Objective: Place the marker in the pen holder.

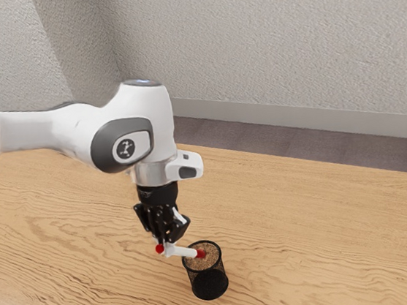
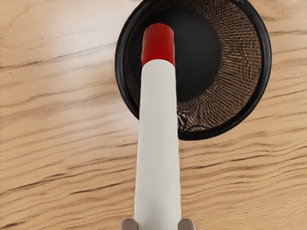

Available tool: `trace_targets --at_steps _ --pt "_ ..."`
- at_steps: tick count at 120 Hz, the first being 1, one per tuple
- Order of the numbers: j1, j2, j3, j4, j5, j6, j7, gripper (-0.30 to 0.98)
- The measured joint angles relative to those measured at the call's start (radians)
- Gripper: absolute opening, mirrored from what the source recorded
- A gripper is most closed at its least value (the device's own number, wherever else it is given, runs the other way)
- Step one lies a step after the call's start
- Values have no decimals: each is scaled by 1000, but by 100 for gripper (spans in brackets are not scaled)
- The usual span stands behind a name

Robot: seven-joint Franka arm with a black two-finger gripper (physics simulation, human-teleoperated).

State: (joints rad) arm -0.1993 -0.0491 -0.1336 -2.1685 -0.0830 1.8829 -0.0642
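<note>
Marker found in the grip of the black two-finger gripper, one fingertip against each side of its white barrel, the spacing narrowed to the barrel's width. White arm enters from the exterior view's left, and its hand points down toward the table. Barrel lies closer to level than to upright, reaching out from the fingers toward the exterior view's right. Red end piece on the far end stands over the open mouth of the pen holder, off the middle of that mouth, with the white barrel crossing above the near part of the black rim. A second red piece is noted at the gripper end. Whether the barrel touches the rim, I cannot tell from where I stand. The marker is above the holder, not standing in it. Holder itself is round, black and mesh-walled, with a dark floor, and sits upright on the light wood-grain tabletop, just beside and below the gripper. Behind the table: grey-brown flooring, a pale baseboard and a rough-textured light wall.
</note>
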Motion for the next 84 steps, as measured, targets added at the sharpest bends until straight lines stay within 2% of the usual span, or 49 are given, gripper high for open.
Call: trace_targets --at_steps 22,39,50,68,74,84 --pt "47 85 1 53 -2 -16 -21 -2" --pt "62 117 6 135 -3 -66 -30 28" --pt "52 126 6 158 -2 -88 -35 42" --pt "16 137 6 185 -3 -103 -43 56" --pt "11 105 11 184 -3 -92 -46 58" --pt "-69 26 99 221 -8 -89 -50 62"
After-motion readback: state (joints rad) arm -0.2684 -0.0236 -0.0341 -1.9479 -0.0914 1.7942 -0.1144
